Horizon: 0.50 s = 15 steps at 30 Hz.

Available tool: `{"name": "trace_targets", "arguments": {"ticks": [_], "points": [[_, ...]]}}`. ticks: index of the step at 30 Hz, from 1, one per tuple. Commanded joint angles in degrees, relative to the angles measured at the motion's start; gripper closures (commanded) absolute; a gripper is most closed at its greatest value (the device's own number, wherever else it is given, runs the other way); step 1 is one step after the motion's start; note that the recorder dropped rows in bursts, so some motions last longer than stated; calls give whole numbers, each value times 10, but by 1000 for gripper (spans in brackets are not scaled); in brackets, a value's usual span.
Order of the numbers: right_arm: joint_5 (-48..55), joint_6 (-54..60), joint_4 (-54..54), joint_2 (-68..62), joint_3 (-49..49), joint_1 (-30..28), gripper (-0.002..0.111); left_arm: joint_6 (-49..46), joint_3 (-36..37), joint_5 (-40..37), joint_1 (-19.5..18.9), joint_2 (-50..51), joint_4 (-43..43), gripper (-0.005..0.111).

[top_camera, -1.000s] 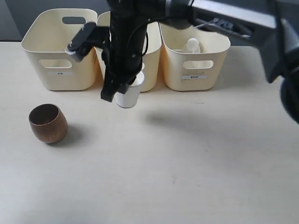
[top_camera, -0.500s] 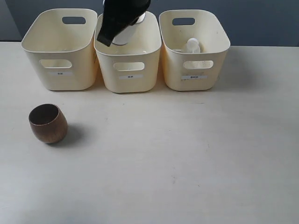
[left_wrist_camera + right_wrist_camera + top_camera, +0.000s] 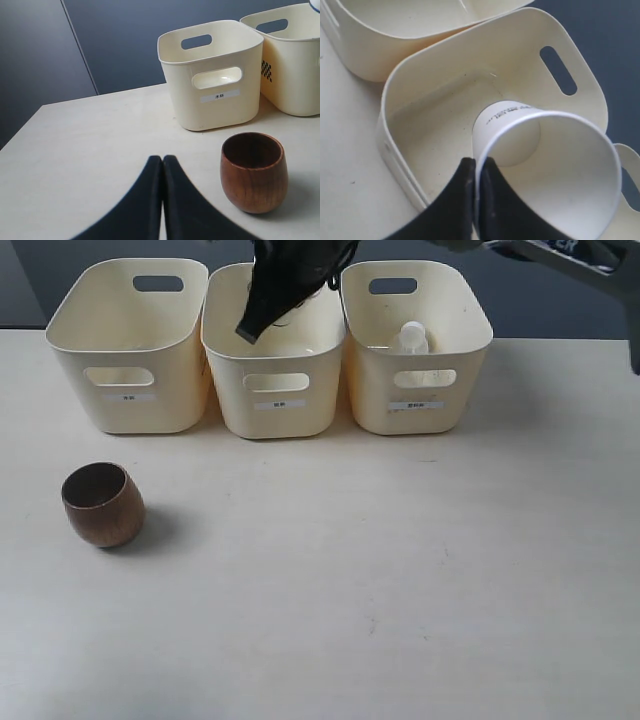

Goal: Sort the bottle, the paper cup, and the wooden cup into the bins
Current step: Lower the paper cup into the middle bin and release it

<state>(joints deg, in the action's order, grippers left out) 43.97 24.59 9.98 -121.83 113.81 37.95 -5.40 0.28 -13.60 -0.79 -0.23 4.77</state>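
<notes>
The white paper cup (image 3: 555, 170) hangs over the inside of the middle bin (image 3: 520, 55), its rim pinched by my right gripper (image 3: 478, 165), which is shut on it. In the exterior view that gripper (image 3: 285, 285) is a dark shape above the middle bin (image 3: 275, 370) and hides the cup. The clear bottle (image 3: 411, 337) stands inside the right bin (image 3: 417, 380). On the table in front of the left bin (image 3: 127, 370) sits the brown wooden cup (image 3: 103, 504). My left gripper (image 3: 162, 160) is shut and empty, a short way from the wooden cup (image 3: 254, 172).
The three bins stand side by side along the table's far edge. The left bin (image 3: 210, 100) looks empty from the left wrist view. A neighbouring bin's wall (image 3: 395, 20) lies close to the middle bin. A dark wall rises behind the bins.
My right gripper has lifted the paper cup from the table in front of the middle bin up over that bin. The wooden cup and bottle have not moved.
</notes>
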Motion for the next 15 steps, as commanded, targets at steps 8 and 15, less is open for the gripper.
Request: {"name": "trace_targets", "arguments": {"ticks": [8, 15], "points": [[-79, -3, 0, -57, 2, -22, 109, 3, -3, 3, -1, 2, 0, 107], [-76, 2, 0, -80, 2, -26, 109, 3, -3, 3, -1, 2, 0, 107]]}}
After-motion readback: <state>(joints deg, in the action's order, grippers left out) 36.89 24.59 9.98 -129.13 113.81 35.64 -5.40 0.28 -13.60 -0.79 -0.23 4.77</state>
